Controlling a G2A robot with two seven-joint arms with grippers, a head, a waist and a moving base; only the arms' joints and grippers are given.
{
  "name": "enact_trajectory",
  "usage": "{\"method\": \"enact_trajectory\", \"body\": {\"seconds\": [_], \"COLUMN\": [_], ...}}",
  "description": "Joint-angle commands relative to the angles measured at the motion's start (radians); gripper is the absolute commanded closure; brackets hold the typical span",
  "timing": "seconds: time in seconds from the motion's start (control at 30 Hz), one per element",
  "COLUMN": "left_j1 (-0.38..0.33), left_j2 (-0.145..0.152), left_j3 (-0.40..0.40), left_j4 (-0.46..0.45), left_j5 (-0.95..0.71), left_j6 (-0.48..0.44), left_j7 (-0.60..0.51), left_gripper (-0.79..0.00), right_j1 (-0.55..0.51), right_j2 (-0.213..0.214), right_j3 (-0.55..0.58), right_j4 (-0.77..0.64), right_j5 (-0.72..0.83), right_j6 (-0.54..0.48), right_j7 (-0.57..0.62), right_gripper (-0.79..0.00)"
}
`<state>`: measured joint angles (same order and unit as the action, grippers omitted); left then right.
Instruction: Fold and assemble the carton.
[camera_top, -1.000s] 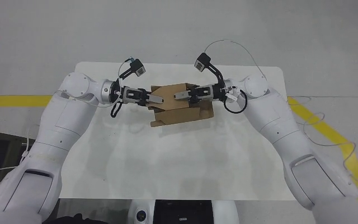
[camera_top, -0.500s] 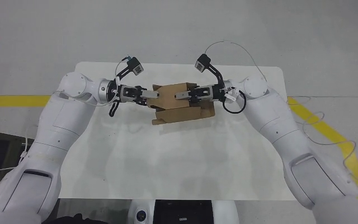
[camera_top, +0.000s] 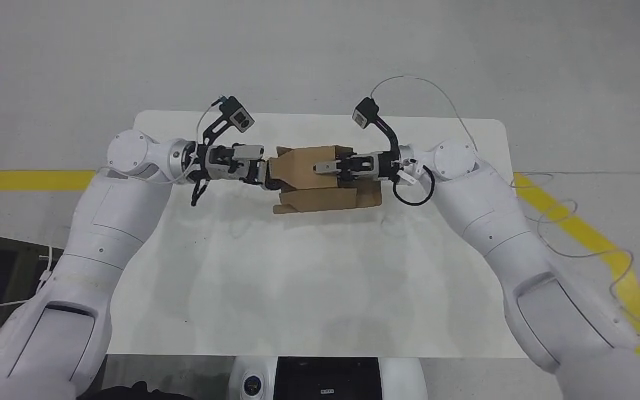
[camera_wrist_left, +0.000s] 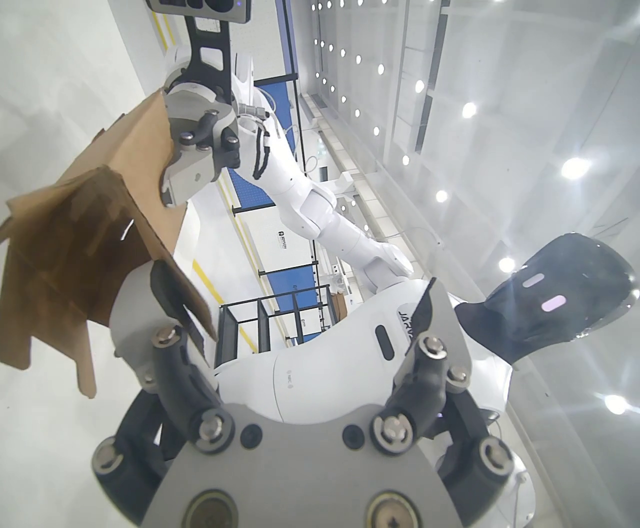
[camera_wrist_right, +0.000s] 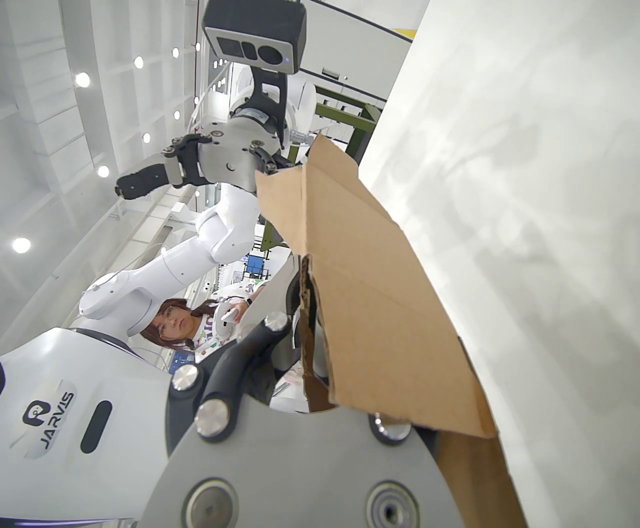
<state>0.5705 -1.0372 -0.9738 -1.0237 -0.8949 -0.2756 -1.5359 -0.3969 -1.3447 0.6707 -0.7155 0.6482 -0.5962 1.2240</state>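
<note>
Left jaws wide open, right jaws clamping brown carton (camera_top: 316, 195) — creased, flaps loose

A plain brown cardboard carton (camera_top: 322, 190) is held up in the right gripper over the far middle of the white table (camera_top: 300, 290), lengthwise across it and slightly skewed. It is only partly assembled, its panels opening into a shallow sleeve, with loose flaps sticking out unfolded at its left end.
</note>
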Motion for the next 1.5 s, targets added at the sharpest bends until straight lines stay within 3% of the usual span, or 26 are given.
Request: {"method": "enact_trajectory", "body": {"seconds": [0.0,0.2,0.8,1.47], "left_j1": [-0.007,-0.021,-0.013,0.009], "left_j2": [-0.001,-0.008,-0.006,0.005], "left_j3": [0.003,0.025,0.002,-0.07], "left_j4": [0.0,-0.004,-0.078,-0.035], "left_j5": [-0.015,-0.014,0.197,0.215], "left_j6": [0.003,-0.009,-0.098,-0.09], "left_j7": [0.0,0.0,0.089,0.11], "left_gripper": [-0.785,-0.785,-0.785,-0.785], "right_j1": [0.001,0.0,0.001,-0.013], "right_j2": [-0.004,-0.017,-0.039,-0.008], "right_j3": [-0.004,-0.015,-0.013,0.048], "right_j4": [0.001,0.002,0.005,-0.009], "right_j5": [-0.001,-0.007,-0.008,-0.031], "right_j6": [-0.006,-0.023,-0.039,-0.011], "right_j7": [-0.006,-0.023,-0.039,-0.011], "right_gripper": [0.0,0.0,0.0,0.0]}}
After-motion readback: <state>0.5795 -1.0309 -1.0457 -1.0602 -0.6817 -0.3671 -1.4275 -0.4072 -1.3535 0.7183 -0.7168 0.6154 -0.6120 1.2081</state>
